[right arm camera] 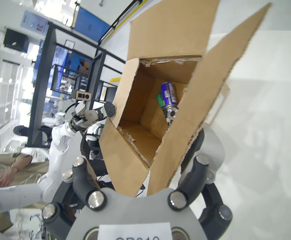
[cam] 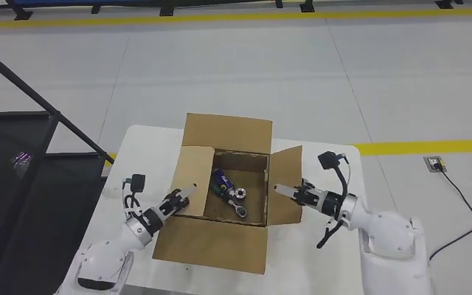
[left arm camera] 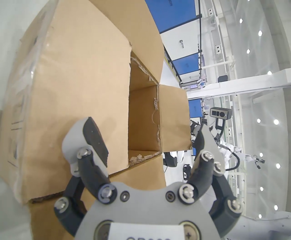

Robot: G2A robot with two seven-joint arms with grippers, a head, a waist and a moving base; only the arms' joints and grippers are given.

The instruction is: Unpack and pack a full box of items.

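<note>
Cardboard box (cam: 214, 243), one, stands open with one blue can (cam: 222, 181) inside.

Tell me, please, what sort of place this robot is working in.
Probably a large robotics lab or factory hall: a wide pale floor marked with yellow lines, blue panels along one side, and rows of ceiling lights.

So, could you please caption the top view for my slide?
Left gripper and right gripper flank an open cardboard box holding a can.
</note>
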